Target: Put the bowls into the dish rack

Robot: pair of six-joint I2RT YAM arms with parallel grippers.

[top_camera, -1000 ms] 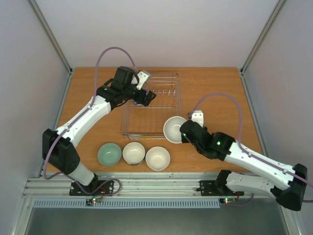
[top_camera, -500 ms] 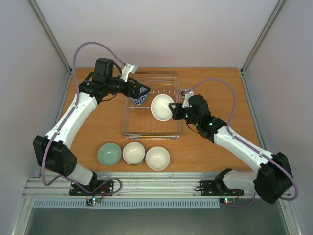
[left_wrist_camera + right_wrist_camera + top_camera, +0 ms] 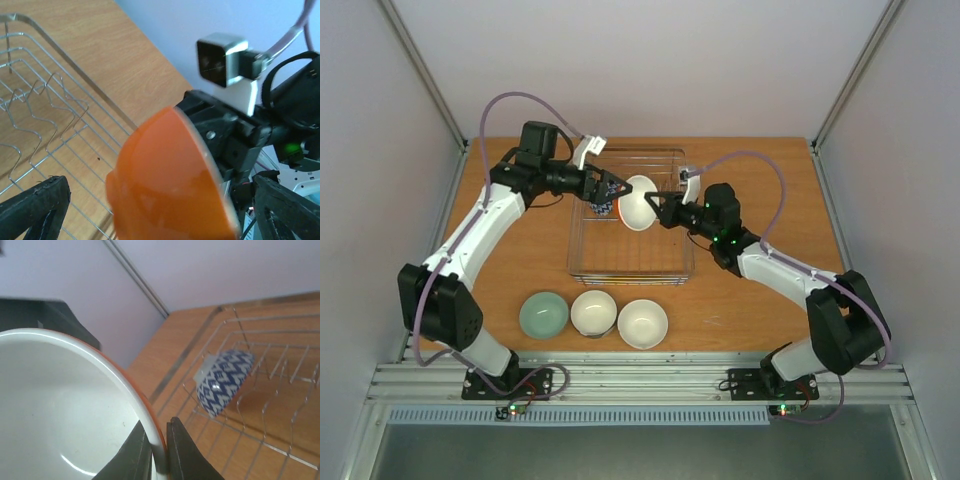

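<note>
My right gripper (image 3: pixel 656 207) is shut on the rim of a bowl with a white inside and an orange outside (image 3: pixel 638 202), holding it tilted on edge over the back of the dish rack (image 3: pixel 630 275). The pinch shows in the right wrist view (image 3: pixel 159 452). My left gripper (image 3: pixel 611 188) is open and empty, just left of that bowl. Its wide-apart fingers (image 3: pixel 35 205) flank the orange outside (image 3: pixel 170 175). A blue-patterned bowl (image 3: pixel 223 380) stands on edge among the rack's tines, below my left gripper (image 3: pixel 603 206).
Three bowls sit in a row near the table's front: pale green (image 3: pixel 543 314), beige (image 3: pixel 593 312), white (image 3: pixel 642 323). The rack's wire tines (image 3: pixel 50 90) run along its back. The two arms meet closely over the rack.
My right arm has carried the orange-outside bowl from above the rack's front right corner up over its back. My left arm has stayed by the blue-patterned bowl.
</note>
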